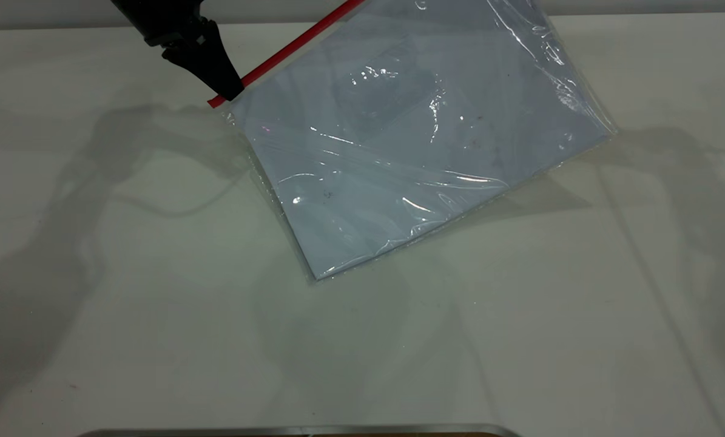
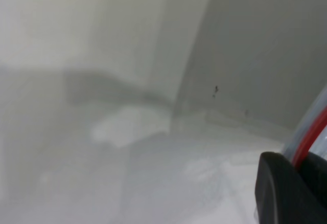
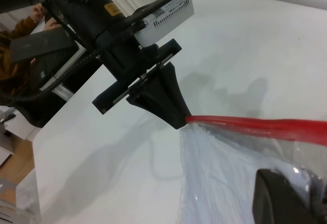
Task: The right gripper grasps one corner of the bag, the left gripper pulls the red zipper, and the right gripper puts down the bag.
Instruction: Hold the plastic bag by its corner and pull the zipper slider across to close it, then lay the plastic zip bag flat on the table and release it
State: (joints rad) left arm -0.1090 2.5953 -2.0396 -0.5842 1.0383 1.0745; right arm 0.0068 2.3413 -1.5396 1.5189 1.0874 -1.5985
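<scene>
Red marks the working edge: the red zipper (image 1: 289, 51) runs along the raised long side of the bag (image 1: 411, 158), a clear pouch with pale sheets inside that hangs tilted, its lowest corner resting on or just above the white tabletop (image 1: 156, 303). At the strip's lower end the left gripper (image 1: 225, 91) has its tapered black jaws pressed together on the zipper, right where the strip ends at the bag's corner; whether the small slider tab sits between them cannot be made out. The right wrist view confirms this pinch, with the jaw tips meeting the end of the red strip. The right gripper (image 3: 286, 198) shows only as a dark jaw against the plastic in its own wrist view; judging from how the bag hangs, it grips the far upper corner, though its jaws cannot be read. The step in hand looks like the zipper pull, at or near one end of its travel. If the pull is finished, the next move calls for the left jaws to let go, then the right arm to lower the pouch flat.
</scene>
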